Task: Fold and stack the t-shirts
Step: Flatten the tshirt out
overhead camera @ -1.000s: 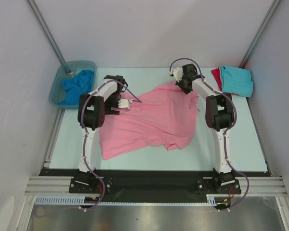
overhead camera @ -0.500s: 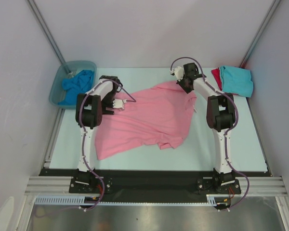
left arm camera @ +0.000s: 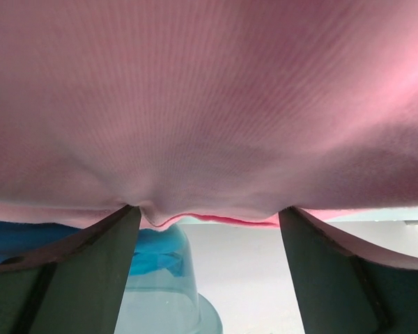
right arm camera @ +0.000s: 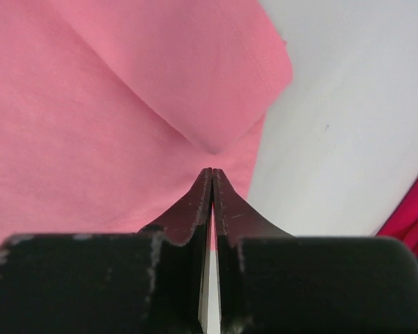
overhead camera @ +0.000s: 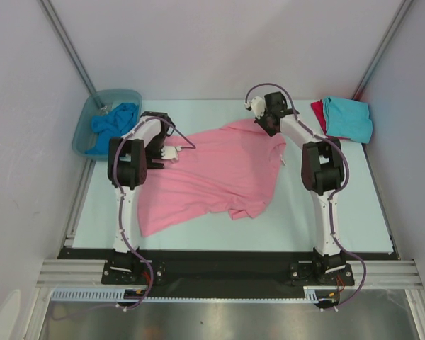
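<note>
The right gripper (right arm camera: 212,171) is shut and empty just over the pink tee, near its far edge. The left gripper (left arm camera: 209,210) gapes wide, the tee draped over its fingertips.

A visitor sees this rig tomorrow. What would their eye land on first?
The big pink t-shirt sprawls across the middle of the table, the right gripper shut and empty just over it near its far edge, the left gripper open at its left side. A turquoise tee lies on a red tee far right; a blue tee sits in the tub far left.
</note>
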`<state>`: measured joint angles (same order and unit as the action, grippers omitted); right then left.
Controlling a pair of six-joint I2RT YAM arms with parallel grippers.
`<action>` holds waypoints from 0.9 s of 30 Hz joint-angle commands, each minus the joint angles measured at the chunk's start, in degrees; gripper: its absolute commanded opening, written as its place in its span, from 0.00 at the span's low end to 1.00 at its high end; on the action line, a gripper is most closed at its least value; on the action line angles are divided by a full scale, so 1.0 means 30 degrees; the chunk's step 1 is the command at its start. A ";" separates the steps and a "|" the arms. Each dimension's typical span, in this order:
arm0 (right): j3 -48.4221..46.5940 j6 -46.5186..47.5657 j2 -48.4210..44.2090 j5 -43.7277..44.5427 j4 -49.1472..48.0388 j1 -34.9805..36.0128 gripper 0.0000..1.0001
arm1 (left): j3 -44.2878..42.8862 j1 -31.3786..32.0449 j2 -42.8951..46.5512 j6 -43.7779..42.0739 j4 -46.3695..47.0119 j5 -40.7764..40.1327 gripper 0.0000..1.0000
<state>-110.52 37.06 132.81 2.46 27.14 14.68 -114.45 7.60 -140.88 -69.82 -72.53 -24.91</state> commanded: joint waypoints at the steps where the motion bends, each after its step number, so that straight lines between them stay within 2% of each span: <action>1: -0.1387 -0.0136 -0.0710 -0.0117 -0.0842 0.0644 0.06 | 0.1529 -0.1740 -0.1819 0.0832 -0.0666 -0.2508 0.84; 5: -0.2271 0.0010 -0.0063 -0.0058 -0.1046 0.1200 0.07 | 0.1559 -0.1887 -0.1966 0.1008 -0.0667 -0.2947 0.84; 11: -0.2359 0.0479 0.0697 0.0204 -0.1896 0.1845 0.16 | 0.1560 -0.1887 -0.1966 0.1155 -0.0637 -0.3445 1.00; 12: -0.2359 0.0537 0.0844 0.0206 -0.2042 0.1846 0.19 | 0.1414 -0.1887 -0.1966 0.1155 -0.0608 -0.3475 1.00; 15: -0.2447 0.0567 0.1489 0.0440 -0.2277 0.1904 0.22 | 0.1238 -0.1887 -0.1850 0.1272 -0.0637 -0.3825 1.00; 19: -0.2681 0.0596 0.2280 0.0792 -0.2278 0.1758 0.21 | 0.0305 -0.1887 -0.1469 0.1271 -0.0549 -0.3798 1.00; 27: -0.2945 0.0626 0.3218 0.1289 -0.2424 0.1145 0.12 | -0.1195 -0.1624 0.0317 0.1213 -0.0051 -0.3125 1.00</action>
<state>-117.01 38.72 140.79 4.56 21.08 19.38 -116.49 5.08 -141.14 -67.96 -73.84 -27.09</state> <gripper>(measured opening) 0.126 0.996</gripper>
